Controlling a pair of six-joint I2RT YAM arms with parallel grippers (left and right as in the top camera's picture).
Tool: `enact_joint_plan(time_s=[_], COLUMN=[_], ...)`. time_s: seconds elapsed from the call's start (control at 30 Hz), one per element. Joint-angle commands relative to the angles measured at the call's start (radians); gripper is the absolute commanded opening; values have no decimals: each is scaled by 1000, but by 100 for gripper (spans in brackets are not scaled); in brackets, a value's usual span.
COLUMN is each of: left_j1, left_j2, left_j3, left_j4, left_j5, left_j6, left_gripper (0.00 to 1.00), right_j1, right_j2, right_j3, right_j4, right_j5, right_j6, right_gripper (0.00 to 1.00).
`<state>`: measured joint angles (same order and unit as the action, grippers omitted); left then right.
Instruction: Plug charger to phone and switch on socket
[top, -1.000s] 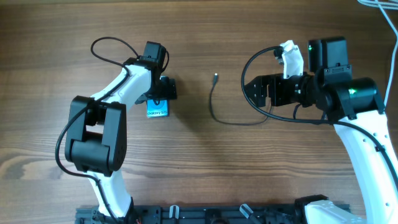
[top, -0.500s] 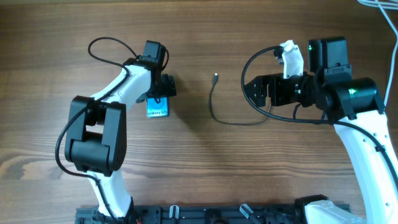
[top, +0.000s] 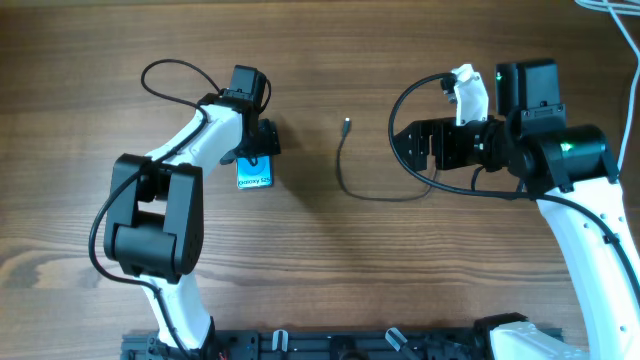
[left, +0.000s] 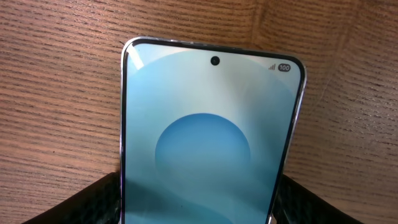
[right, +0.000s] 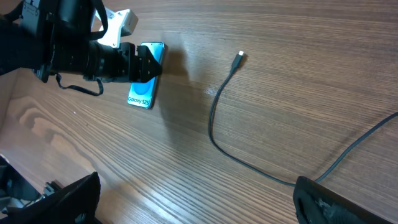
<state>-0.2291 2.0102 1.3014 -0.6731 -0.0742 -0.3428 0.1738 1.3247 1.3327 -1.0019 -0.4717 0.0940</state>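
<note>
The phone (top: 255, 175) has a teal screen and a white "Galaxy" strip at its near end. My left gripper (top: 260, 150) is closing on it, one black finger against each long side, as the left wrist view shows (phone (left: 211, 124), gripper (left: 199, 186)). The phone rests on the table. The charger (top: 343, 170), a thin black cable, lies on the wood with its metal tip (top: 346, 125) apart from the phone, to its right. My right gripper (top: 405, 145) is open and empty, above the cable's far stretch (right: 211, 124). The socket is out of view.
A thick white cord (top: 612, 18) crosses the table's top right corner. The right wrist view shows the left gripper closing on the phone (right: 143, 81), and the cable tip (right: 239, 57) to the phone's right. Black arm cables loop above both wrists.
The left gripper and the phone have shifted very slightly. The right arm and the charger cable have not moved.
</note>
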Motion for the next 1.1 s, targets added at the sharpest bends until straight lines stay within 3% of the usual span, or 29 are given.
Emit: enact_joint_plan(time_s=[0.0,0.53,1.07], left_j1=[-1,-1,-1], left_j2=[49,43,34], left_j3=[-38,109,114], left_j4=[1,-144,-148], left_j5=[54,54,58], left_j6=[-2,-3,-33], left_gripper=[77,74,75], right_j1=[3,3,3], right_j2=[9,9,9], right_j3=[16,16,16], right_j4=[3,6,6], right_j5=[-24,-24,-24], right_j6=[14,14,14], right_gripper=[100,100,100])
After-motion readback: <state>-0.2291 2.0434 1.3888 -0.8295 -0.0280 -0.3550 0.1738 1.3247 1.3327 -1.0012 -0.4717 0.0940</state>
